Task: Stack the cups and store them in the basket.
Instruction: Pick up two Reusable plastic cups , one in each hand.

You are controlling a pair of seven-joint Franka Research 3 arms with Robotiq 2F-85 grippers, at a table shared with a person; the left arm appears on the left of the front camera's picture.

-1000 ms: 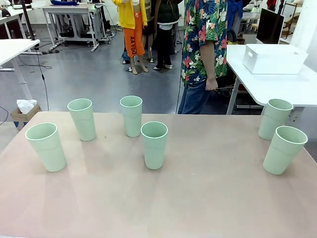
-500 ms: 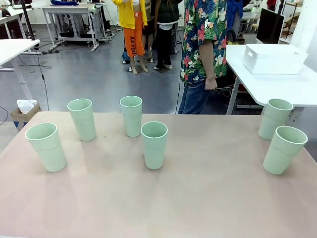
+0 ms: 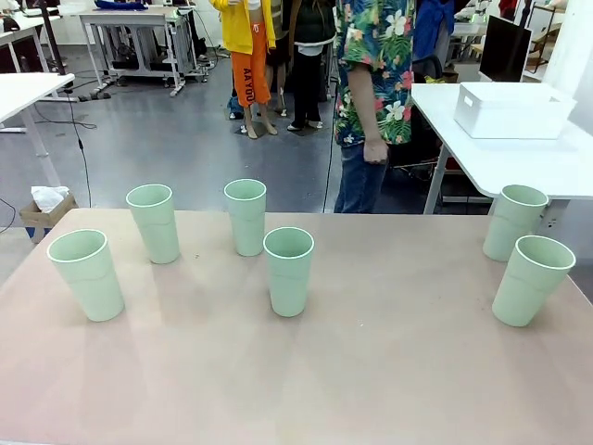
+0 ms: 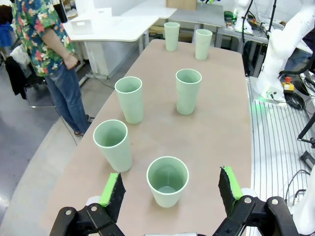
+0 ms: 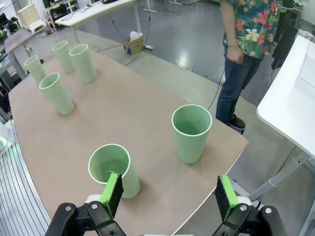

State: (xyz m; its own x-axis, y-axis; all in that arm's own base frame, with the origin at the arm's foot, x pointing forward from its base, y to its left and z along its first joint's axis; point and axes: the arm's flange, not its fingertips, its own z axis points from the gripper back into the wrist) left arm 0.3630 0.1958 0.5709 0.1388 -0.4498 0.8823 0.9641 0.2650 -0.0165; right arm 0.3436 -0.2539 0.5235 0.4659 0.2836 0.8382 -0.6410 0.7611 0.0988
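Several pale mint-green cups stand upright and apart on the tan table (image 3: pixel 389 371): a group at the left (image 3: pixel 85 274) (image 3: pixel 154 222) (image 3: pixel 246 216) (image 3: pixel 289 271) and two at the right (image 3: pixel 515 222) (image 3: pixel 532 279). The white basket (image 3: pixel 512 109) sits on a separate white table at the far right. My left gripper (image 4: pixel 172 183) is open above the leftmost cup (image 4: pixel 167 181), not touching it. My right gripper (image 5: pixel 169 191) is open above the table's right end, with one cup (image 5: pixel 110 169) by its left finger and another (image 5: pixel 191 132) ahead.
A person in a flowered shirt (image 3: pixel 375 83) stands beyond the table's far edge, one hand (image 3: pixel 375 150) hanging down. The right arm's white base (image 4: pixel 278 59) stands beside the table. White tables stand at the far left (image 3: pixel 23 88) and behind.
The person has stepped a little to the left and stands straighter. The cups have not moved.
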